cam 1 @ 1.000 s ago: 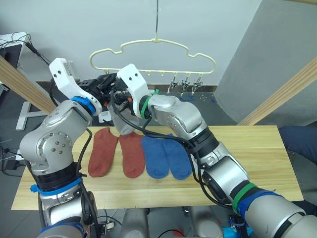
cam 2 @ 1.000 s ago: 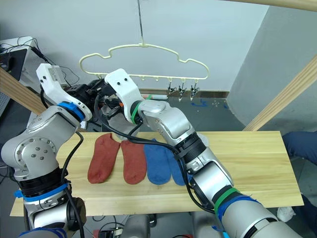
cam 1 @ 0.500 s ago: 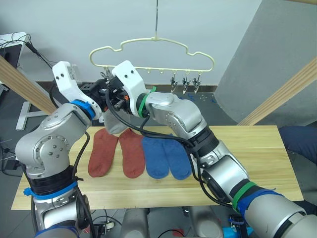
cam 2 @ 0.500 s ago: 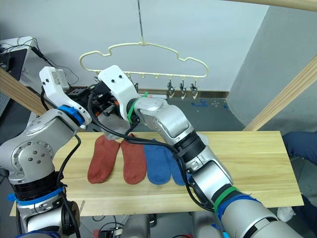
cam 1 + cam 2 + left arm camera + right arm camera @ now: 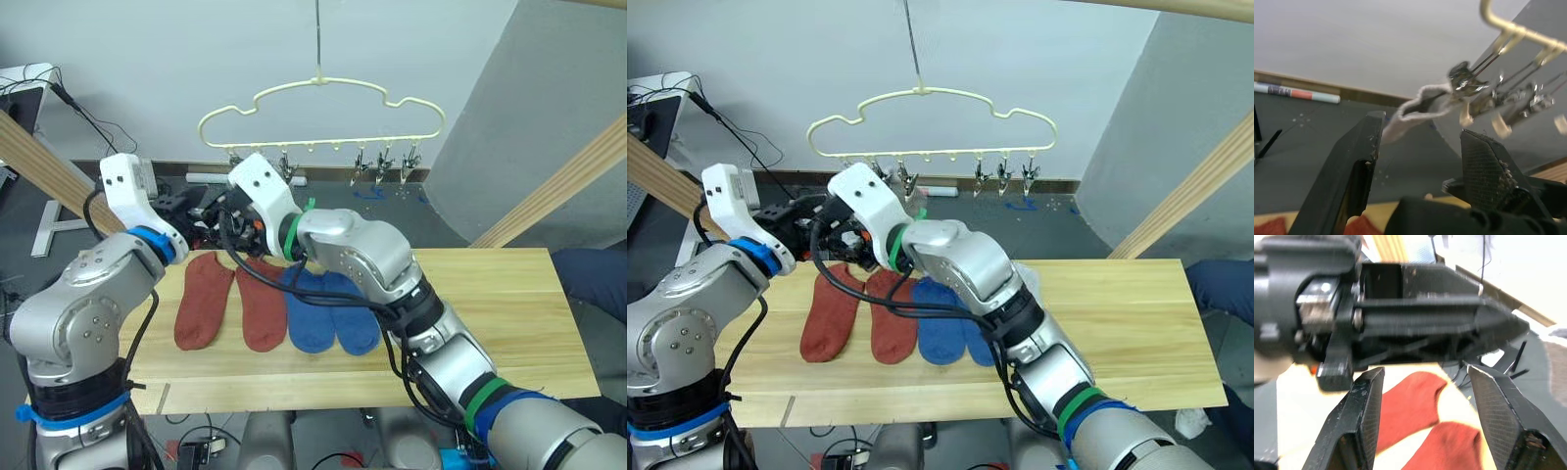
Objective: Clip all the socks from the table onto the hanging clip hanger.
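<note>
On the near side, the wide light wooden plank table (image 5: 490, 313) is carrying five short fabric ankle socks in a row: two rust-red socks (image 5: 203, 299) (image 5: 261, 305) on the robot's left, two blue socks (image 5: 310, 311) (image 5: 355, 315) just beside them, each pair lying side by side and touching, and a light grey one just beyond, mostly hidden behind the right arm. The rest of the tabletop to the right of the grey sock is lying bare.

Above the far edge of the table, over the red socks, both arms are meeting. The right gripper (image 5: 1422, 396) is sitting with its two black fingers spread wide and nothing between them, the red socks visible below the gap. Just beside it, the left gripper (image 5: 1420, 142) is also showing its black fingers parted and empty.

Further back and higher, the cream wire clip hanger (image 5: 318, 98) is hanging from a thin rod, a row of small metal clips (image 5: 384, 162) dangling along its lower bar. In the left wrist view, one light grey sock (image 5: 1418, 108) is hanging pinched in a metal clip (image 5: 1464, 81) near the hanger's left end.
</note>
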Tool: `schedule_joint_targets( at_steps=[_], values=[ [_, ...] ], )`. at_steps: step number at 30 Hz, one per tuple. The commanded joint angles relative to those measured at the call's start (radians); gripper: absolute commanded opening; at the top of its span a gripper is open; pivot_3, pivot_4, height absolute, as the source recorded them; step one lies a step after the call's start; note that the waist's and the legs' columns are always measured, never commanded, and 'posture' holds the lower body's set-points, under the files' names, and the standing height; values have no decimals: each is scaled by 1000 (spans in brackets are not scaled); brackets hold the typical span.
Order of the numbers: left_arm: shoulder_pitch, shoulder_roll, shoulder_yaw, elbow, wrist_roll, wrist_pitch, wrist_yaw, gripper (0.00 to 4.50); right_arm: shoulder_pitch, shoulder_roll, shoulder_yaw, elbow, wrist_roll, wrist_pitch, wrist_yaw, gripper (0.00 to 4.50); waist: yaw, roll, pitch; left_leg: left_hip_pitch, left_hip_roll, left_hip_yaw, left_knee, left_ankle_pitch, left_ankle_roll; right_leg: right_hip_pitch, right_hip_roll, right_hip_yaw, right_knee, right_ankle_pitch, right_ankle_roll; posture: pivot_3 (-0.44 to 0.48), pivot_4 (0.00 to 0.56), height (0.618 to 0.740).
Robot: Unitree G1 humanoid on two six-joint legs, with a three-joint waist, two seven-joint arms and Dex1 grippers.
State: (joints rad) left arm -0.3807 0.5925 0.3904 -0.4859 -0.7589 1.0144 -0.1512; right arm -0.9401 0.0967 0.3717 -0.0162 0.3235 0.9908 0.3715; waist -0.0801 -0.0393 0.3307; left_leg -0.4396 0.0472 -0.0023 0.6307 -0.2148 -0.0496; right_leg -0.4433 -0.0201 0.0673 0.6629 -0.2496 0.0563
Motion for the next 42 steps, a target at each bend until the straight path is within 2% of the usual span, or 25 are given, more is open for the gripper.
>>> schedule_joint_targets(
  at_steps=[1,6,10,16,21,30,33,36,39,42],
  values=[
    [34,48,54,-71,0,-24,-30,2809,49,-74,-24,-180,42,64,44,2819,0,0,0,0,0,0,0,0,0,0,0,0,0,0,0,-48,325,740],
    [54,68,42,-103,13,-55,-47,2809,110,-204,-76,-327,81,112,92,2819,0,0,0,0,-1,0,1,0,0,0,0,0,0,0,0,-64,325,740],
    [57,58,36,-119,22,-79,-47,2809,148,-260,-115,-400,112,108,115,2819,0,0,0,0,0,0,0,0,0,0,0,0,0,0,0,-81,320,740],
    [109,70,15,-179,52,-160,-93,2809,274,-426,-340,-588,292,122,231,2819,-1,-1,-1,0,-1,2,0,0,0,0,0,1,-1,0,0,-105,298,740],
    [152,48,8,-197,77,-218,-105,2809,354,-537,-468,-637,405,83,305,2819,-4,-1,-1,0,-1,2,1,0,0,1,1,1,0,0,0,-116,283,740],
    [237,2,-42,-238,143,-317,-112,2809,416,-724,-606,-635,592,86,391,2819,-7,-3,-4,1,-1,2,4,0,0,2,1,2,1,0,0,-142,247,740],
    [252,-24,-62,-254,156,-345,-99,2809,417,-792,-658,-613,715,132,402,3394,-7,-3,-5,-1,-1,2,9,0,0,2,1,2,2,0,0,-147,242,740],
    [276,-32,-82,-258,183,-378,-112,2809,425,-826,-661,-613,741,118,386,4404,-9,-5,-8,-3,-1,1,13,0,0,2,2,1,3,0,1,-155,240,740],
    [297,-39,-100,-263,207,-405,-116,2809,437,-847,-657,-615,754,103,370,4475,-10,-6,-10,-3,-1,2,15,0,0,2,2,2,3,1,2,-156,241,740],
    [308,-68,-171,-264,290,-473,-97,2809,442,-870,-652,-634,744,79,352,4475,-9,-6,-12,-3,-1,1,16,0,1,3,2,2,3,1,2,-164,256,740]
  ],
)
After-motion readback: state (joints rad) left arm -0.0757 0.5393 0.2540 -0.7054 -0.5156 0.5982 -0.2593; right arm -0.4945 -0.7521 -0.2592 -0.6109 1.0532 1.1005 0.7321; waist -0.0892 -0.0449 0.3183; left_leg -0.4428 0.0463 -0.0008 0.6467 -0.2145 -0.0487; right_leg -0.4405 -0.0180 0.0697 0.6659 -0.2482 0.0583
